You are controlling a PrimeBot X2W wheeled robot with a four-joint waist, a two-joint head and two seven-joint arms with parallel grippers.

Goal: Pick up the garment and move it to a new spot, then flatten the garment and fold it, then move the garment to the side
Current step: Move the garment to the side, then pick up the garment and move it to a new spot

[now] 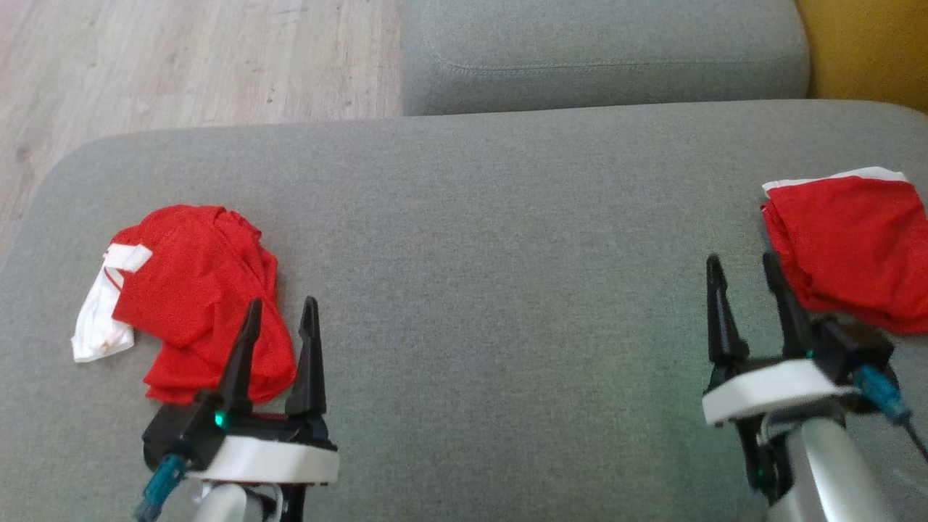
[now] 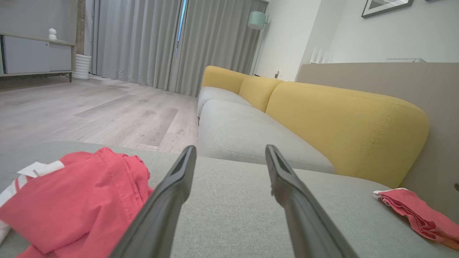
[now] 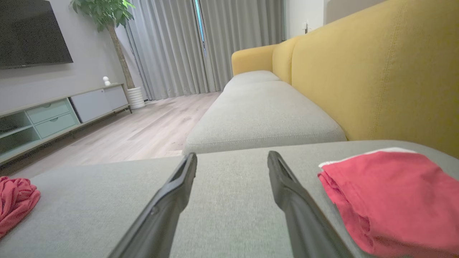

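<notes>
Crumpled red garment (image 1: 196, 290) lies by the left edge of the cushion (image 1: 493, 254); left gripper (image 1: 282, 304) and right gripper (image 1: 742, 261) stand wide, empty. Best: pinch a thick bunched fold, lift clear before carrying

The left gripper (image 1: 282, 301) is seen at seven o'clock in the head view, its two dark fingers (image 1: 239, 362) spread apart, pointed toward twelve o'clock, nothing held between them. The right gripper (image 1: 742, 256) is seen at four o'clock, likewise parted and empty, tilted toward eleven o'clock above its pale forearm (image 1: 826, 464).
</notes>
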